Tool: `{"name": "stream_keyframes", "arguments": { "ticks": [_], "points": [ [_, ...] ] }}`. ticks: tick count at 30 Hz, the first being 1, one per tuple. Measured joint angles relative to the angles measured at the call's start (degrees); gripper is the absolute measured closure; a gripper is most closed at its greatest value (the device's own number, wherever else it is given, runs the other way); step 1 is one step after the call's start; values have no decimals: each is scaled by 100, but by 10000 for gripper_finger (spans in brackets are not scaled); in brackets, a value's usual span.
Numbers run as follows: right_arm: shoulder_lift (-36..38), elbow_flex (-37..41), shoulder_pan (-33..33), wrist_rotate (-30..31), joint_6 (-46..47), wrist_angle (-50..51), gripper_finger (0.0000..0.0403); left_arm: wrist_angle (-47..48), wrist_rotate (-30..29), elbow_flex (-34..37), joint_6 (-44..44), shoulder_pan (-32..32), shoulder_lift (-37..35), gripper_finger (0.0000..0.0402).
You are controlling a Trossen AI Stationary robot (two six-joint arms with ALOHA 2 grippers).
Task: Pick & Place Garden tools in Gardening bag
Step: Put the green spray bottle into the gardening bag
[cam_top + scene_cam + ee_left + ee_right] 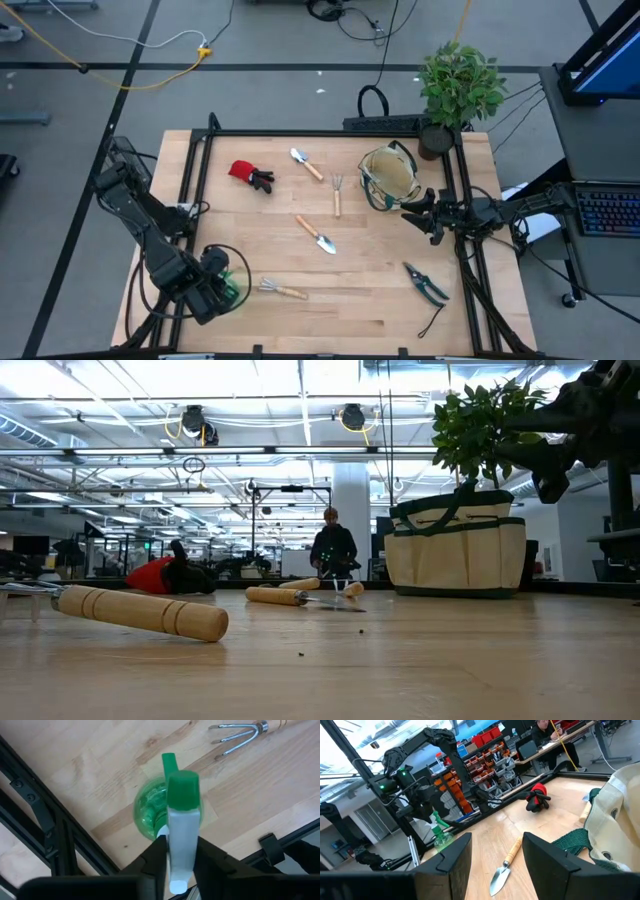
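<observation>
A green spray bottle [152,812] with a white and green spray head stands at the table's near left corner, and my left gripper [181,855] is shut on it from above. It shows as well in the high view as the bottle [234,287] under my left gripper [222,285]. The beige gardening bag [388,176] stands upright at the far right. Just to its near right my right gripper [415,215] is level and open, with nothing between its fingers. A red-black glove [250,174], two trowels [306,164] [316,235], a fork [337,193], a rake [280,290] and pruning shears [426,283] lie flat on the table. My left gripper pinches the spray head's white body [181,832] between its two fingers, one on each side. The fingers come from above and point down. The bottle is upright below them, its green body [440,836] low over the tabletop; whether its base touches the wood I cannot tell.
A leafy potted plant [458,88] stands at the far right corner behind the bag. A black frame rail [190,180] runs along the table's edges, close to the bottle. Bare wood lies in the table's near middle [350,300]. A person sits in the room beyond the table.
</observation>
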State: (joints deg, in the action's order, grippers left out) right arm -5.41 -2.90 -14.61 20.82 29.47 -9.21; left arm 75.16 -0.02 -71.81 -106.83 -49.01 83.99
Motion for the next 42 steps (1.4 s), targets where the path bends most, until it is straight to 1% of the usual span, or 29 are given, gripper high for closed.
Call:
{"name": "stream_keyframes", "arguments": {
  "ticks": [2, 3, 12, 15, 18, 22, 25, 29, 33, 36, 39, 42],
  "points": [
    [0, 0, 1, 2, -2, 0, 236, -7, -6, 0, -7, 28, -4, 345],
    [0, 0, 1, 2, -2, 1, 236, -13, -14, 0, -15, 43, -7, 348],
    [0, -1, 0, 4, -3, 0, 236, -236, -213, -25, 381, 370, -112, 345],
    [0, -1, 2, 7, 105, 1, 236, -81, -175, -162, 583, 503, -245, 340],
    [-2, -1, 0, 7, 133, 2, 236, 204, -168, -383, 725, 611, -339, 346],
    [-2, -1, 2, 6, 134, 2, 236, 610, -212, -801, 947, 795, -382, 347],
    [-2, -1, 1, 6, 136, 2, 236, 686, -464, -1184, 1225, 957, -380, 347],
    [-2, -1, 2, 6, 145, 2, 236, 630, -1158, -1685, 1666, 1256, -380, 347],
    [-2, -2, 0, 4, 580, 2, 236, 210, -1681, -2046, 2366, 1660, -380, 347],
    [-2, 0, 2, 4, 1101, 2, 236, -425, -1920, -2168, 3115, 2034, -380, 347],
    [-2, -1, 1, 3, 1279, 2, 236, -1268, -1977, -2173, 3949, 2472, -380, 347],
    [-2, 0, 2, -9, 1128, 2, 236, -2036, -1948, -2174, 4722, 2893, -372, 347]
  ]
}}
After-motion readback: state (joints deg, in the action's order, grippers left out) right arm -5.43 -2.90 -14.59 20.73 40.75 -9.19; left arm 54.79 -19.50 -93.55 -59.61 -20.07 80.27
